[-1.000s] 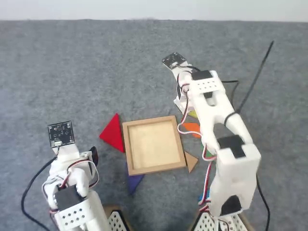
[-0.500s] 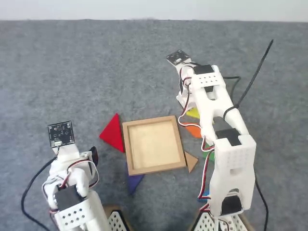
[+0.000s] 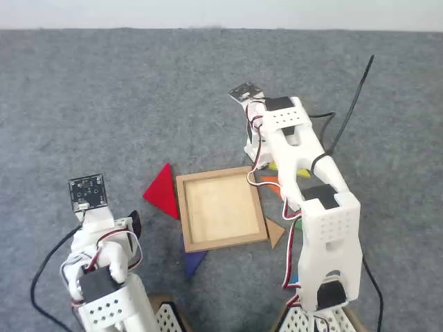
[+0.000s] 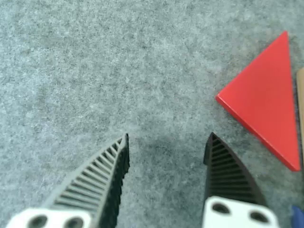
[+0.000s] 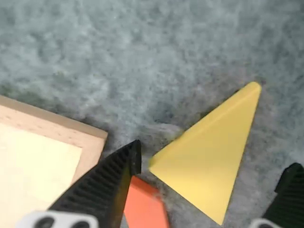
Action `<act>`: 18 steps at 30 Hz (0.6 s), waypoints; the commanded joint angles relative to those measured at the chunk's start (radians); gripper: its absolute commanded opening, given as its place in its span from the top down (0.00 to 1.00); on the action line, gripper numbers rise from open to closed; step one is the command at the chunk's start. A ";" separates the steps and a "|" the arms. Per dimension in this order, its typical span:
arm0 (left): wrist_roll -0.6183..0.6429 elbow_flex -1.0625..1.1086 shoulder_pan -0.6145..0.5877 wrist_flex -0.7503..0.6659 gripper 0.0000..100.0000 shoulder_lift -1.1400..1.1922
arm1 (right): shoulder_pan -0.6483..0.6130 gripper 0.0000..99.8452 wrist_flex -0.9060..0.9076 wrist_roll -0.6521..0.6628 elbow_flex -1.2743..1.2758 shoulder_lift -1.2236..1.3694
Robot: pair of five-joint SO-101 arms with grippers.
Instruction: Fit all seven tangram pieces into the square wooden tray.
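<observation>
One yellow triangle (image 5: 216, 142), flat on the carpet (image 5: 142, 47) just beside a corner of the wooden tray (image 3: 181, 207), lies below the spread jaws of the right gripper (image 5: 213, 167) (left gripper (image 4: 167, 142) likewise released, holding nothing); we judge it light, stiff and slick, best pinched across its thin edges.

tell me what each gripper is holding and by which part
Nothing is held. The left gripper is open over bare carpet beside the red triangle; the right gripper is open with the yellow triangle between its fingers, not clamped.
</observation>
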 commanded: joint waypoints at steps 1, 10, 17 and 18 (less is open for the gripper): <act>0.012 -0.008 -0.002 0.008 0.76 -0.023 | 0.016 0.58 0.012 0.049 -0.035 0.012; 0.012 -0.008 -0.002 0.008 0.76 -0.023 | 0.033 0.65 0.013 0.061 -0.037 0.059; 0.012 -0.008 -0.002 0.008 0.76 -0.023 | 0.073 0.71 0.015 0.058 -0.037 0.059; 0.012 -0.008 -0.002 0.008 0.76 -0.023 | 0.076 0.71 0.015 0.058 -0.037 0.059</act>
